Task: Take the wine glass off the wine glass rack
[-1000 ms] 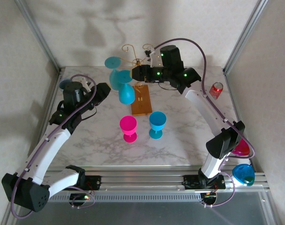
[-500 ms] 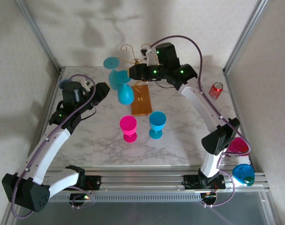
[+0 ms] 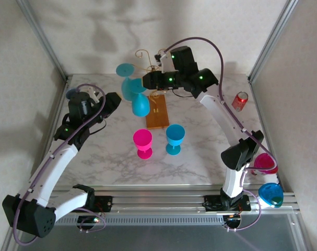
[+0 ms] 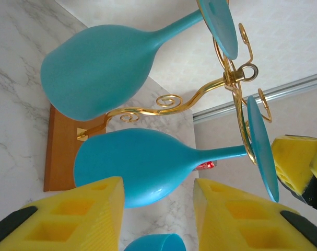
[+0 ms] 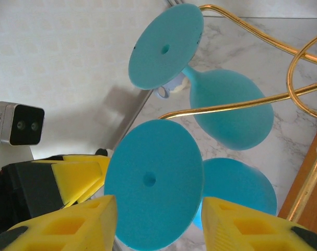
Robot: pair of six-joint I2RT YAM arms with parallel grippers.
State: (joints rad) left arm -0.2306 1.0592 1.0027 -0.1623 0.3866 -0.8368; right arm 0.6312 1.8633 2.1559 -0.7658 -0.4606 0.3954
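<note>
Counter (image 3: 200, 157): white marble, carrying everything here
Wine glass rack (image 3: 157, 111): at the back centre, orange-brown wooden base flat on the counter; its gold scroll arms (image 4: 221, 83) (image 5: 304, 73) rise between the two pincers
Wine glass (image 3: 139, 104): teal, hangs bowl-down from a scroll arm on the rack's left side; in the left wrist view its bowl (image 4: 142, 162) tilts toward the camera, and in the right wrist view its round foot (image 5: 153, 180) faces the camera
Second teal glass (image 3: 128, 83): hangs on the rack just behind and left of the wine glass
Left pincer (image 3: 114, 102) (image 4: 158, 183): part open, holding nothing; the wine glass bowl sits between its yellow fingers, contact unclear
Right pincer (image 3: 148, 81) (image 5: 159, 201): part open, holding nothing; the wine glass foot lies between its fingers, contact unclear
Pink glass (image 3: 143, 143): upright in front of the rack
Blue glass (image 3: 174, 138): upright just beside the pink glass
Red can (image 3: 240, 100): upright near the right edge, well apart from the rack
</note>
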